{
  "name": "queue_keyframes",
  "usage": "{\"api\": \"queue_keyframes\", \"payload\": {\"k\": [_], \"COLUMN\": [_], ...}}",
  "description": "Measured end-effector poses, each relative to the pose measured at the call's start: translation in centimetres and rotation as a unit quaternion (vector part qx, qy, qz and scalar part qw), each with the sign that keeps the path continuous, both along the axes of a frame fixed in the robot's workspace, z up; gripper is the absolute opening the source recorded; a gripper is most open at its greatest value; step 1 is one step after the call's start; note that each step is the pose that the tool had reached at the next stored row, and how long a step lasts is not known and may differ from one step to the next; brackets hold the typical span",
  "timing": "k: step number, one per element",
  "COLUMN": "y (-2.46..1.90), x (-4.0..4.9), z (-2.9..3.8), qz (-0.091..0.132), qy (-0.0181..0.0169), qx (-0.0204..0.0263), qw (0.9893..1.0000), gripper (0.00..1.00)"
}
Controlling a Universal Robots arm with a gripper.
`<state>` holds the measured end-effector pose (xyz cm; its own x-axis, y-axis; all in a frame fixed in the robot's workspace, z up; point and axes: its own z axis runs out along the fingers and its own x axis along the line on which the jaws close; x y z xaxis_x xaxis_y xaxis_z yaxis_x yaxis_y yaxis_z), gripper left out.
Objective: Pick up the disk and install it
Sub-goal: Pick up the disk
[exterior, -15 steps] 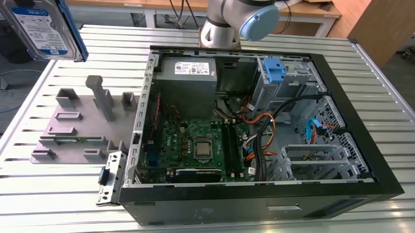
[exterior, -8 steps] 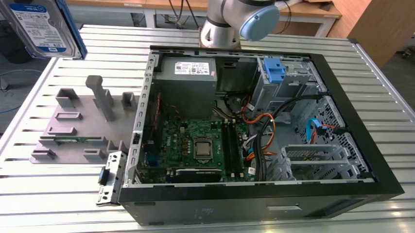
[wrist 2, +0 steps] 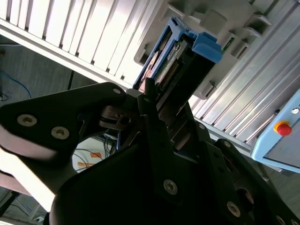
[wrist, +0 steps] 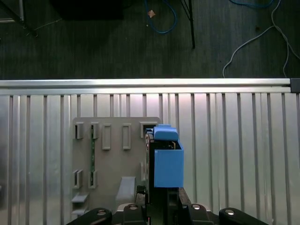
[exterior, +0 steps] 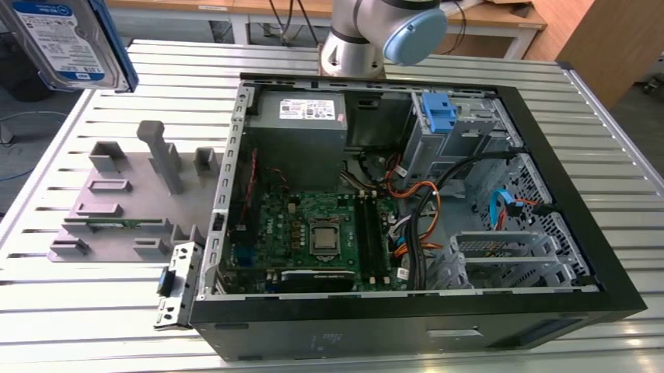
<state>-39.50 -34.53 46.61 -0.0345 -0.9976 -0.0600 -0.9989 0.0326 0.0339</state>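
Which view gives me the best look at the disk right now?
The exterior view: the disk shows its labelled face at that view's upper left. The second wrist view sees it edge-on; the first wrist view sees mostly its blue carrier.

My arm (exterior: 351, 48) is showing silver-grey metal, pale blue round cap (exterior: 415, 35). Pincer (wrist 2: 159, 99) is wearing matte black plates, silver screws (wrist 2: 169, 186) glinting.
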Motion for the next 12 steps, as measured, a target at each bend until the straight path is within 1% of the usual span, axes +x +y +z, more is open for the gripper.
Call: {"api": "queue_keyframes", "payload": {"k": [5,8,12], "y": [0.0,0.0,0.0], "x": [0.0,0.0,0.0], "z": [0.82,1.2,2.01], "qz": [0.0,0.0,0.0], "qy": [0.0,0.0,0.0], "qx": [0.0,0.0,0.0], "qw": [1.0,1.0,1.0], "gripper": [0.35,0.35,0.35]}}
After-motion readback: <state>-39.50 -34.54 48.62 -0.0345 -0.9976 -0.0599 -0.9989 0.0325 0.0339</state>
